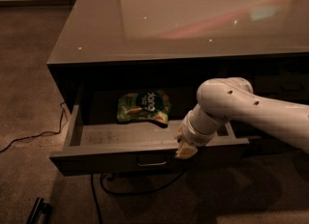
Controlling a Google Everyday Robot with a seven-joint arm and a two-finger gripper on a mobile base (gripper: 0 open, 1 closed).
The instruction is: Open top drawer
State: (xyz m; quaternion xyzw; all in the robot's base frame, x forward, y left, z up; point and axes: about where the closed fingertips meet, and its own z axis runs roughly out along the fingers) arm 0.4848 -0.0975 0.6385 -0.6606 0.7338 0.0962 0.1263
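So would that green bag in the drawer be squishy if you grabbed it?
Probably squishy: the green bag looks crumpled and puffy. Likely light, so a push might slide it along the top drawer floor. The gripper is at the drawer's front edge.

The top drawer [106, 156] juts out from under the countertop [193, 20], a snack bag [144, 107] lying in it toward the back. The gripper [186, 148] sits at the drawer's front edge, just right of the handle [151, 161]; a cable [29, 137] lies on the floor [29, 184] at left
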